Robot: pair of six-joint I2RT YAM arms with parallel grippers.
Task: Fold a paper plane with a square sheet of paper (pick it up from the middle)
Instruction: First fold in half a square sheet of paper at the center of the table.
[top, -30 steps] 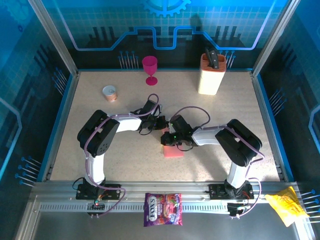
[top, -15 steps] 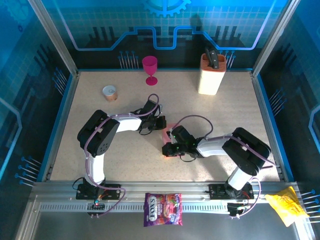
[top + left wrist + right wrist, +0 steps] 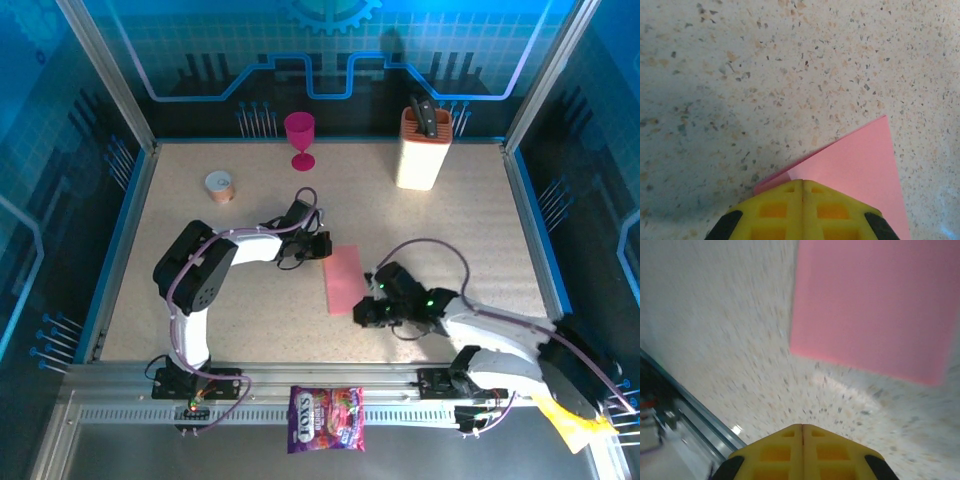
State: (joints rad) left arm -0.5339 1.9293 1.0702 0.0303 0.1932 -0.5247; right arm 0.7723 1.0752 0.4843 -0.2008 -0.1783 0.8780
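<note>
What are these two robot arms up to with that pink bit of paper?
They are working on folding it into a plane. The pink sheet lies flat on the table as a narrow rectangle, apparently folded in half, with no pointed nose yet. The left gripper, shut, sits at its far left corner. The right gripper, also shut, is just off the near right corner, not touching it.

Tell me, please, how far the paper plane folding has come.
Done: the sheet of paper lies as a narrow rectangle, apparently folded in half once. In hand: the shut left end effector rests at its far left corner; the shut right end effector is beside it, apart. Left: nose and wing folds.
</note>
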